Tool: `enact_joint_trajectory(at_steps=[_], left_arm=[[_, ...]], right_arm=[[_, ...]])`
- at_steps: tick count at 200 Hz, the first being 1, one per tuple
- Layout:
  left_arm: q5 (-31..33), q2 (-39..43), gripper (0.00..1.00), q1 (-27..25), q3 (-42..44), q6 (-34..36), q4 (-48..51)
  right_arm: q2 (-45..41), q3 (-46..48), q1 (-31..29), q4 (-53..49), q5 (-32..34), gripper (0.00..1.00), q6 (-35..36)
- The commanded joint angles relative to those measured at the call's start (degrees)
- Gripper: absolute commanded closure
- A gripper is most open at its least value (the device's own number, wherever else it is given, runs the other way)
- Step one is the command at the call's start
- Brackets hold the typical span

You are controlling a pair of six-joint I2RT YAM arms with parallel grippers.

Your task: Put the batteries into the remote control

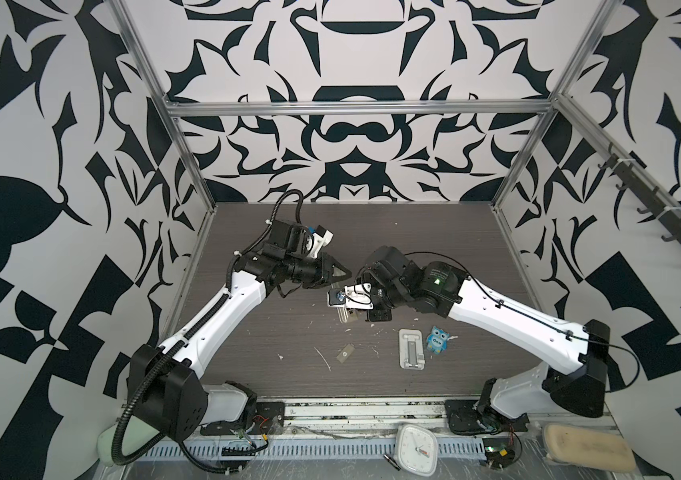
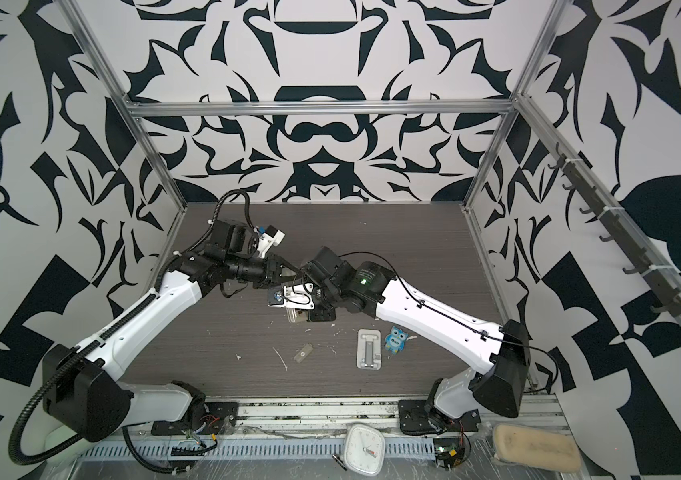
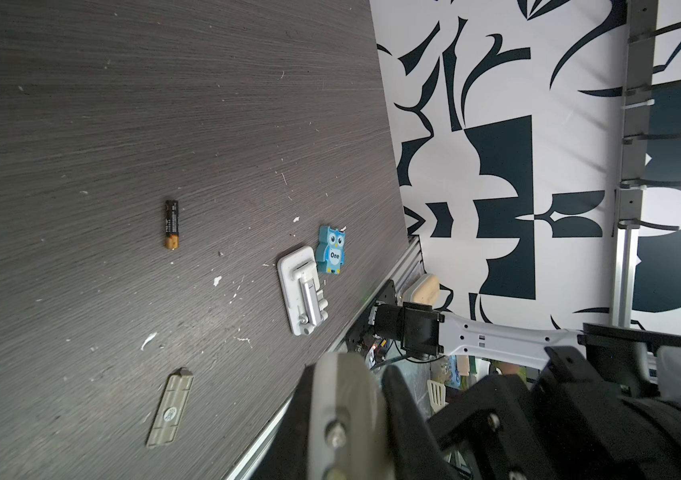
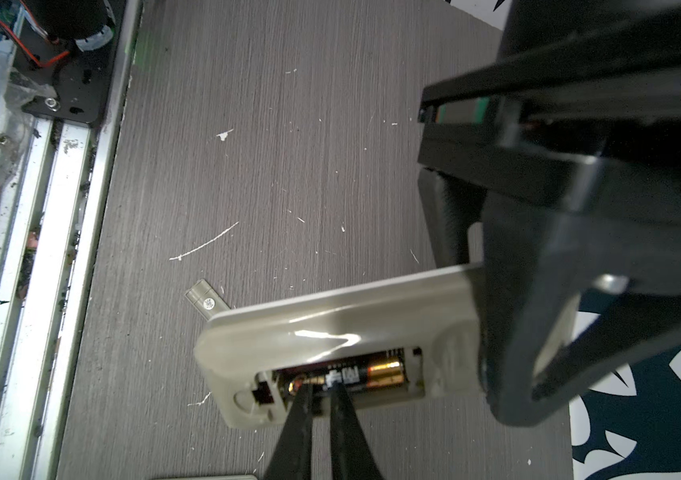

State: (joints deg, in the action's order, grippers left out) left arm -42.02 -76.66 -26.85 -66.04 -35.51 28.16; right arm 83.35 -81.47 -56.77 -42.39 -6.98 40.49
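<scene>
White-shelled, black-jointed left arm and right arm; ribbed black conduit; black triangular left gripper.

The right gripper, nearly closed, is touching the battery lying in the remote, whose end the left gripper is gripping.

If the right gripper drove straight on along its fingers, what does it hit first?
The battery lying in the open bay of the remote control. The right gripper has its tips at or just short of it; contact is hard to judge.
</scene>
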Motion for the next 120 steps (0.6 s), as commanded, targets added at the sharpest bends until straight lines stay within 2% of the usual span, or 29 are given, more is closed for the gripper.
enact_joint_trajectory(at_steps=[1,35,57,78,99,120], left_arm=[[-4.3,1.2,1.00,-0.2,0.0,-1.5,-4.2],[-3.9,1.7,1.00,0.3,1.1,-1.2,-4.4],[-4.0,2.4,1.00,0.8,2.9,-1.4,-5.4],[-3.9,3.0,1.00,1.0,4.0,-1.9,-6.4],[-3.3,3.2,1.00,1.4,4.9,-2.0,-7.0],[-2.0,5.2,1.00,1.7,5.8,-2.6,-8.2]], right_arm=[[1.2,0.1,-0.6,-2.3,0.1,0.87,-1.5],[-0.1,-1.0,-0.5,-2.5,-0.3,0.84,-3.8],[-1.3,-2.2,-0.3,-3.6,-0.1,0.62,-7.4],[-3.3,-2.4,0.0,-4.2,1.0,0.48,-11.5],[-5.1,-2.6,1.2,-4.3,1.4,0.44,-17.3],[-4.7,-5.1,4.9,-5.3,1.0,0.43,-26.8]])
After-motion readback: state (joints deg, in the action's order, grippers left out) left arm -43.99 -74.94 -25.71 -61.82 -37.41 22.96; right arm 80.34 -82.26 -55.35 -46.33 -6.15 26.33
